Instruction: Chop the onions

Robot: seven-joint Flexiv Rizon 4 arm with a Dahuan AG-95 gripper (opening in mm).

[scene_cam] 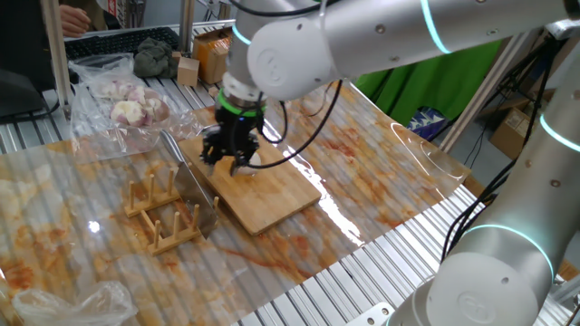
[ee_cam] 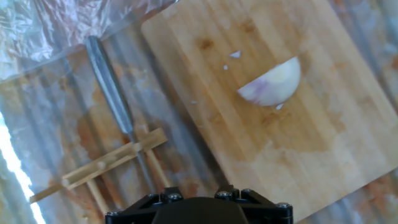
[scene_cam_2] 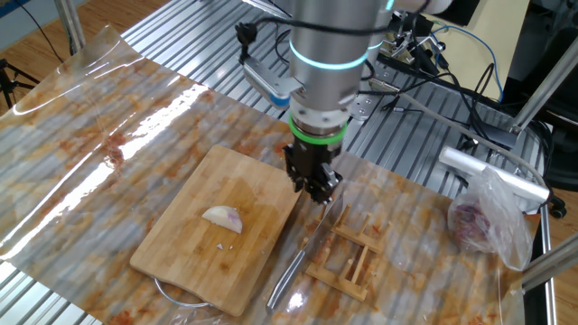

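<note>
A pale onion [scene_cam_2: 223, 218] wedge with a pink tinge lies cut side down on the wooden cutting board [scene_cam_2: 190, 244]. In the hand view the onion [ee_cam: 273, 84] sits near the middle of the board [ee_cam: 323, 137], with a few small white scraps beside it. My gripper [scene_cam_2: 318, 191] hangs over the board's edge nearest the rack, and its fingers stand a little apart with nothing between them. The all-metal knife [scene_cam_2: 302, 248] lies just below the gripper, across the wooden rack [scene_cam_2: 348, 257] and the table. From the other side my gripper [scene_cam: 228, 163] hides the onion.
A clear bag of pinkish peeled onions [scene_cam: 127, 104] lies at the table's back corner, and the bag [scene_cam_2: 483, 221] also shows in the other fixed view. A clear plastic sheet [scene_cam: 381, 172] stained orange covers the table. Boxes and a dark cloth [scene_cam: 154, 59] stand behind.
</note>
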